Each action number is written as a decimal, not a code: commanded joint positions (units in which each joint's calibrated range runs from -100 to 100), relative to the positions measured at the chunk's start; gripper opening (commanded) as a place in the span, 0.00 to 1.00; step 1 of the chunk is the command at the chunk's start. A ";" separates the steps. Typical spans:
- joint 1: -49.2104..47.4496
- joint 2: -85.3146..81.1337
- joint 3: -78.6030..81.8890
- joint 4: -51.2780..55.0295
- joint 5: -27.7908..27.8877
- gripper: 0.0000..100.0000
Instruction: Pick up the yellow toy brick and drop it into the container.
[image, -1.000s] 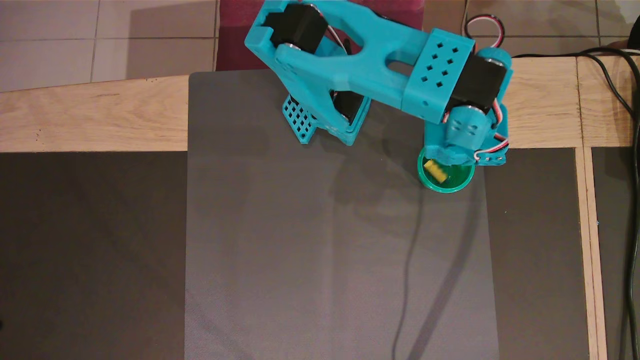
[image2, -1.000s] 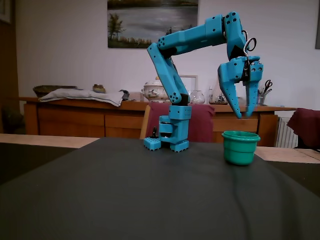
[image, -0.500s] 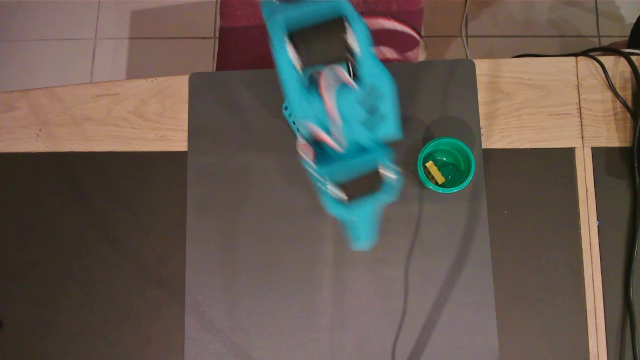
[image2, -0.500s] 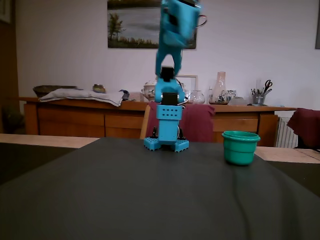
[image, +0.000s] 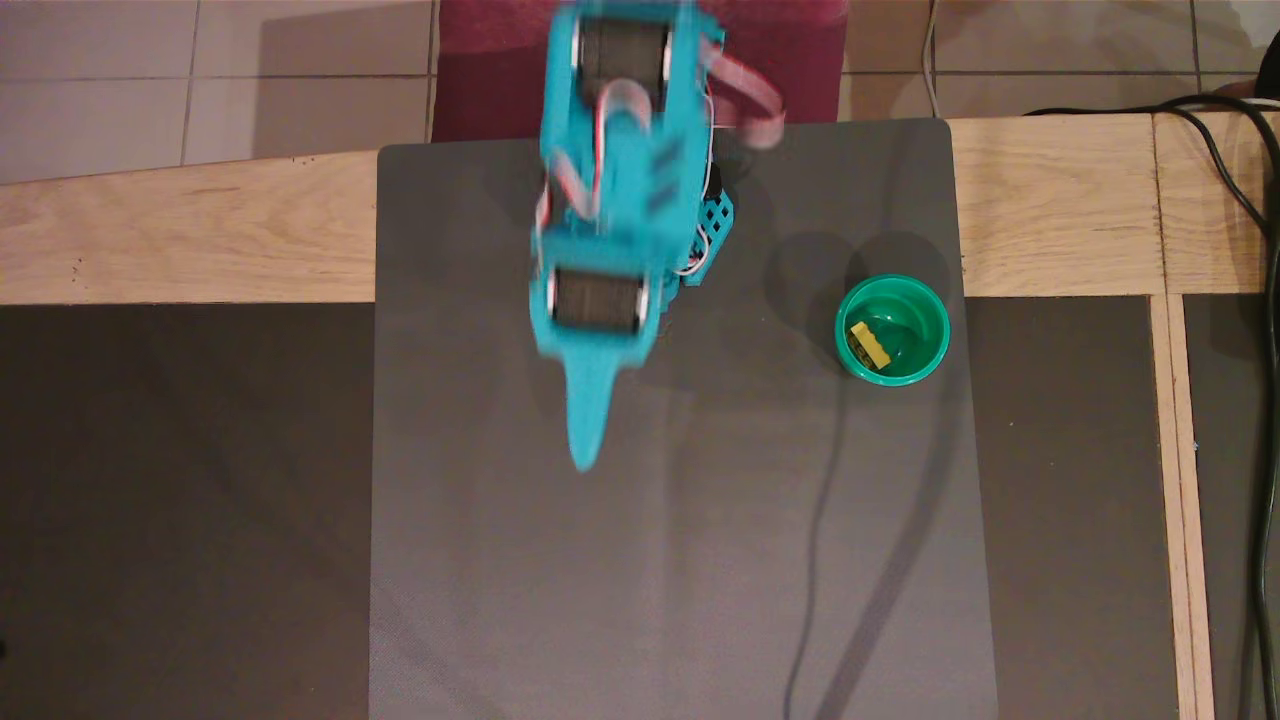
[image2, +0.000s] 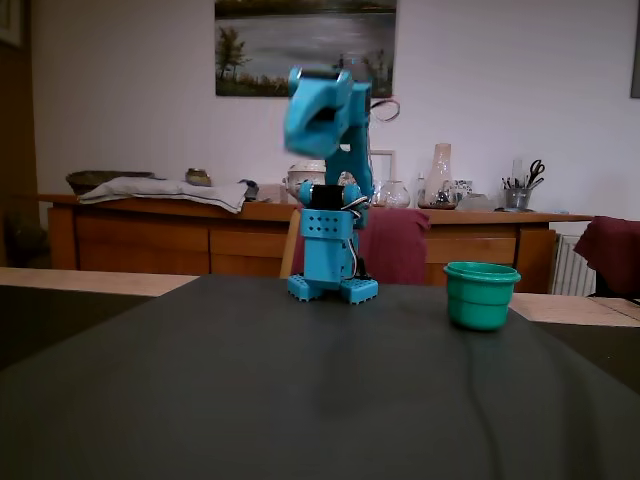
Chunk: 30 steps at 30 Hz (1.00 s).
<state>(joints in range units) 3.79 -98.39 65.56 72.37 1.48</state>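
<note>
The yellow toy brick (image: 868, 345) lies inside the teal-green container (image: 935, 325), against its left inner wall in the overhead view. In the fixed view the container (image2: 481, 295) stands on the dark mat at the right, and its wall hides the brick. My gripper (image: 585, 455) is well away from the cup, left of it over the middle of the mat, pointing toward the near edge. It is raised above the arm's base in the fixed view (image2: 315, 110) and smeared by motion. Only one tapered tip shows, so its jaws cannot be read. Nothing visible is in it.
The arm's base (image2: 330, 288) stands at the mat's far edge. A thin dark shadow (image: 815, 560) runs down the grey mat (image: 680, 600) below the cup. Wooden table strips (image: 190, 230) border the mat, and black cables (image: 1255, 300) lie at the right edge.
The arm left the spot above the container, swung to the middle and folded back toward its base. The brick has stayed inside the cup throughout.
</note>
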 joint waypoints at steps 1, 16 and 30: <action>-3.05 -0.35 10.88 -6.84 -0.17 0.00; -6.30 -0.43 33.98 -19.55 0.19 0.00; -6.30 -0.43 33.98 -19.55 -0.07 0.00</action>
<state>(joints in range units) -2.67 -98.56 99.37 53.37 1.48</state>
